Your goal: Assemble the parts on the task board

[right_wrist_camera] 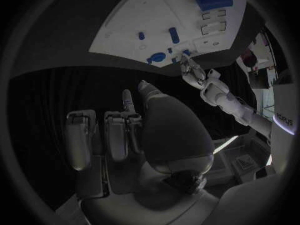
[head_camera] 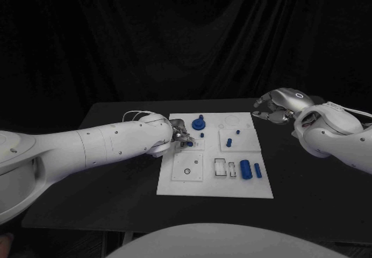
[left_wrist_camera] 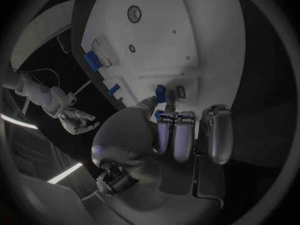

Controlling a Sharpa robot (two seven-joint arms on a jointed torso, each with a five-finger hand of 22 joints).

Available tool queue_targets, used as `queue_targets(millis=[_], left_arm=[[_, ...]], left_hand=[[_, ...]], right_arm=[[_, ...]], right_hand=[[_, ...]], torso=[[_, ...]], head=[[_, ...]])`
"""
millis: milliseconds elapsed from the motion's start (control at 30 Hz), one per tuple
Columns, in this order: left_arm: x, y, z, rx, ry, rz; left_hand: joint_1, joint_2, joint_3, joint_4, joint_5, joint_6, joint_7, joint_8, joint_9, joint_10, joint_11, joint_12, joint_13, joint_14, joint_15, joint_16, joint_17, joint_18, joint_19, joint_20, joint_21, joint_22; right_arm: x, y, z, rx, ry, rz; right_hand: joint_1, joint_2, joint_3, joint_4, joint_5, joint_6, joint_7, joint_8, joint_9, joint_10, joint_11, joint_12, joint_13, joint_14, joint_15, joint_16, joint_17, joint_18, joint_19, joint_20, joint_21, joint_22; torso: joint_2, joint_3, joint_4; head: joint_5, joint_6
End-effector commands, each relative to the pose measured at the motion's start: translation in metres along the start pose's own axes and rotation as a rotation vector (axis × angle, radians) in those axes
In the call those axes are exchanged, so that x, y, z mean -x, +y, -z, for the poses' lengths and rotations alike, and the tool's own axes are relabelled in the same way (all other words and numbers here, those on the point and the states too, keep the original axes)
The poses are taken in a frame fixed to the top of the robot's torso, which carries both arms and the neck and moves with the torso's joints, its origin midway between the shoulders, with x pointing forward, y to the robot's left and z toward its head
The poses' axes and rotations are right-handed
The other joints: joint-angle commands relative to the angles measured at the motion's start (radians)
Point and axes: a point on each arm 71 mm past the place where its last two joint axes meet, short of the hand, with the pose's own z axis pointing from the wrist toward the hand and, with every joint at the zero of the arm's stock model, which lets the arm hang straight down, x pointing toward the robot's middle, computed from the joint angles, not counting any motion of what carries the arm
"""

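Observation:
The white task board lies in the middle of the black table. My left hand hovers over the board's left edge and pinches a small blue part between thumb and a finger; the left wrist view shows that part just above the board beside a small slot. On the board stand a blue round knob, two short pegs, a blue cylinder, a thicker cylinder and a thin bar. My right hand is raised off the board's far right corner, holding nothing.
Rectangular slots and a ring-shaped hole mark the board's near half. Bare black table stretches left and right of the board. A dark curtain hangs behind the table.

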Motion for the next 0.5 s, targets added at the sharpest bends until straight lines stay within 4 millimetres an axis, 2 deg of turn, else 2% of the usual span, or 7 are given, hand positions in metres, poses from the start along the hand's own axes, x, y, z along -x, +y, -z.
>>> queue_targets(millis=[33, 167, 233, 267, 300, 400, 500], left_arm=[[-0.0022, -0.0018, -0.0003, -0.010, 0.002, 0.003], [-0.0026, -0.0013, -0.0003, -0.011, 0.004, 0.003], [-0.0029, -0.0014, -0.0003, -0.013, 0.005, 0.003], [-0.0030, -0.0015, -0.0003, -0.015, 0.006, 0.003], [-0.0031, -0.0015, -0.0003, -0.016, 0.007, 0.003], [-0.0036, -0.0019, -0.0006, -0.021, 0.010, 0.001], [-0.0042, -0.0021, -0.0008, -0.024, 0.013, 0.000]], left_hand=[[-0.003, -0.006, 0.010, -0.001, -0.002, 0.005, -0.001, -0.007, 0.002, 0.106, -0.001, 0.004, 0.263, 0.106, -0.004, 0.003, 0.263, -0.004, -0.006, -0.001, -0.004, 0.042], [-0.005, -0.009, 0.017, -0.001, -0.005, 0.005, 0.000, -0.011, 0.004, 0.106, -0.001, 0.004, 0.263, 0.106, -0.003, 0.003, 0.263, -0.003, -0.007, 0.000, -0.006, 0.040], [-0.015, -0.012, 0.023, 0.005, -0.042, 0.006, 0.003, -0.018, 0.006, 0.106, 0.001, 0.004, 0.263, 0.106, -0.001, 0.003, 0.263, -0.003, -0.008, 0.001, -0.007, 0.040], [-0.029, -0.017, 0.023, 0.016, -0.077, 0.005, 0.006, -0.028, 0.006, 0.106, 0.004, 0.004, 0.263, 0.106, 0.001, 0.003, 0.263, -0.003, -0.009, 0.003, -0.008, 0.040], [-0.035, -0.018, 0.022, 0.021, -0.090, 0.004, 0.008, -0.034, 0.005, 0.106, 0.006, 0.004, 0.263, 0.106, 0.002, 0.003, 0.263, -0.003, -0.009, 0.004, -0.009, 0.039], [-0.079, -0.029, 0.003, 0.062, -0.147, 0.002, 0.021, -0.082, -0.021, 0.106, 0.017, 0.004, 0.263, 0.106, 0.011, 0.003, 0.263, -0.003, -0.010, 0.011, -0.012, 0.040], [-0.110, -0.040, -0.024, 0.094, -0.182, 0.008, 0.030, -0.121, -0.052, 0.106, 0.025, 0.004, 0.263, 0.106, 0.018, 0.003, 0.263, -0.003, -0.011, 0.018, -0.014, 0.040]], right_arm=[[-0.0016, -0.0015, 0.0005, -0.018, 0.008, 0.003], [-0.0018, -0.0018, 0.0007, -0.019, 0.008, 0.003], [-0.0018, -0.0020, 0.0007, -0.019, 0.008, 0.003], [-0.0018, -0.0020, 0.0007, -0.020, 0.008, 0.003], [-0.0018, -0.0020, 0.0007, -0.020, 0.009, 0.003], [-0.0019, -0.0017, 0.0005, -0.019, 0.009, 0.003], [-0.0020, -0.0014, 0.0003, -0.019, 0.009, 0.003]], right_hand=[[-0.009, -0.003, 0.001, 0.005, 0.001, 0.008, -0.001, -0.003, -0.001, 0.103, 0.006, 0.003, 0.263, 0.107, 0.006, 0.003, 0.263, -0.005, 0.100, 0.006, -0.005, 0.260], [-0.009, -0.003, 0.001, 0.005, 0.001, 0.008, -0.001, -0.003, -0.001, 0.103, 0.006, 0.003, 0.263, 0.107, 0.006, 0.003, 0.263, -0.005, 0.100, 0.006, -0.005, 0.260], [-0.009, -0.003, 0.001, 0.005, 0.001, 0.008, -0.001, -0.003, -0.001, 0.103, 0.006, 0.003, 0.263, 0.107, 0.006, 0.003, 0.263, -0.005, 0.100, 0.006, -0.005, 0.260], [-0.009, -0.003, 0.001, 0.005, 0.001, 0.008, -0.001, -0.003, -0.001, 0.103, 0.006, 0.003, 0.263, 0.107, 0.006, 0.003, 0.263, -0.005, 0.100, 0.006, -0.005, 0.260], [-0.009, -0.003, 0.001, 0.005, 0.001, 0.008, -0.001, -0.003, -0.001, 0.103, 0.006, 0.003, 0.263, 0.107, 0.006, 0.003, 0.263, -0.005, 0.100, 0.006, -0.005, 0.260], [-0.009, -0.003, 0.001, 0.005, 0.001, 0.008, -0.001, -0.003, -0.001, 0.103, 0.006, 0.003, 0.263, 0.107, 0.006, 0.003, 0.263, -0.005, 0.100, 0.006, -0.005, 0.260], [-0.009, -0.003, 0.001, 0.005, 0.001, 0.008, -0.001, -0.003, -0.001, 0.103, 0.006, 0.003, 0.263, 0.107, 0.006, 0.003, 0.263, -0.005, 0.100, 0.006, -0.005, 0.260]], torso=[[0.001, -0.0001, 0.0005], [0.001, -0.0007, 0.0001], [0.001, -0.0013, 0.0007], [0.001, -0.0015, 0.0010], [0.000, -0.0015, 0.0012], [0.000, -0.0011, 0.0008], [0.000, -0.0005, -0.0003]], head=[[0.001, 0.000], [0.001, 0.000], [0.000, 0.000], [-0.001, 0.000], [-0.002, 0.000], [-0.003, 0.000], [-0.002, 0.000]])
